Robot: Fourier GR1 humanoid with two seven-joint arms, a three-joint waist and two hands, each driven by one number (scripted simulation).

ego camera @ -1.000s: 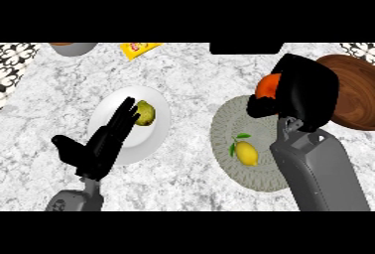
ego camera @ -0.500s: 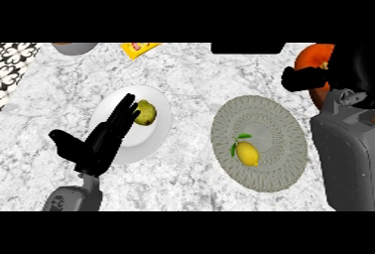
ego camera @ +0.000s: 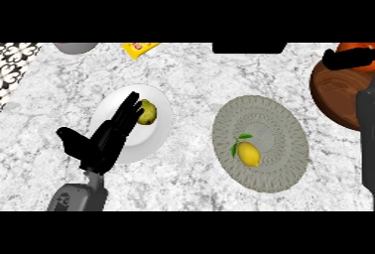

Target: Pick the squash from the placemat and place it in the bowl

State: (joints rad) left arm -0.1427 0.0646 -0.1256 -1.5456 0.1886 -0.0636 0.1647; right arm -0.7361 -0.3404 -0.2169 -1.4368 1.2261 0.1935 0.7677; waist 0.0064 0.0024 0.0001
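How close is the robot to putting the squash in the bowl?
Nearly done. The squash is off the placemat, where only a lemon lies. The right hand holds it over the bowl. Left to do: letting it go inside.

No text, label, brand or number can be read. The yellow packet (ego camera: pixel 141 48) at the tabletop's (ego camera: pixel 190 74) far edge bears a red mark, too small to make out.

The left hand (ego camera: pixel 102 141) rests open with fingers straight, while the right hand (ego camera: pixel 351 58) curls shut at the upper right edge.
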